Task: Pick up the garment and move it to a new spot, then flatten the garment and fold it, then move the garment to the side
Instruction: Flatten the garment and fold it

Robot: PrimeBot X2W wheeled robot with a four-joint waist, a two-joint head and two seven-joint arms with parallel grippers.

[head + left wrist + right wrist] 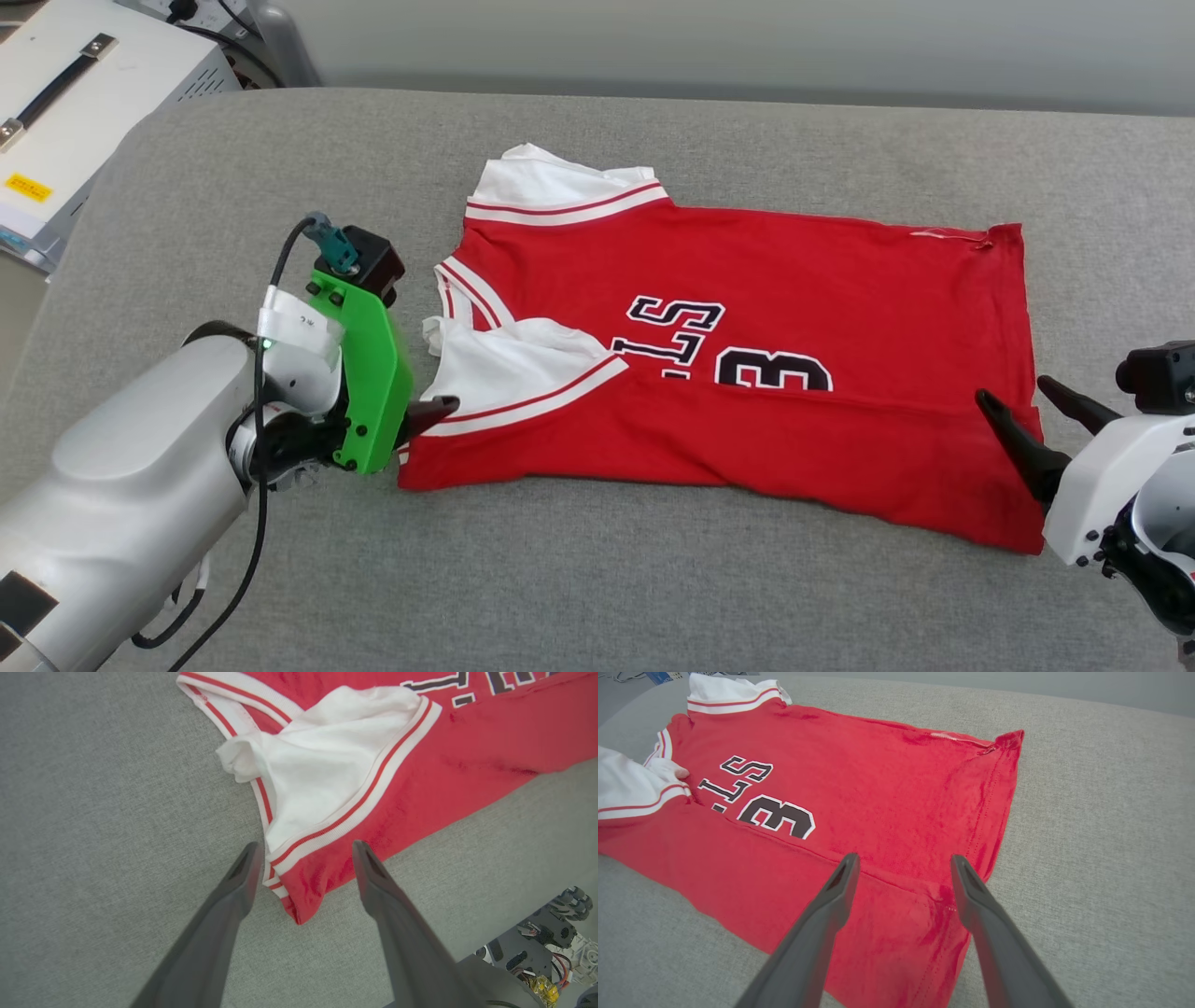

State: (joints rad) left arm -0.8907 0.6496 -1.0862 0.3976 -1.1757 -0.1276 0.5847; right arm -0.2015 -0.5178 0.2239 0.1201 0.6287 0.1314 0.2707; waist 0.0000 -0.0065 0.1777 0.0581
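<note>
The garment (728, 280) lies spread on the grey padded surface (597, 579), red with white striped sleeves. Its near long edge is folded up over the lower half of the black lettering. My left gripper (439, 411) is open at the garment's near left corner; in the left wrist view its fingers straddle the striped sleeve hem and red corner (299, 891), the left gripper (304, 845) holding nothing. My right gripper (1013, 388) is open over the near right corner. In the right wrist view the right gripper (904, 857) hovers above the folded red cloth (878, 779).
A white equipment case (84, 84) with a black handle stands beyond the surface's far left corner. The surface's near edge and part of the robot's base with wiring (551, 933) show in the left wrist view. Bare grey padding surrounds the garment.
</note>
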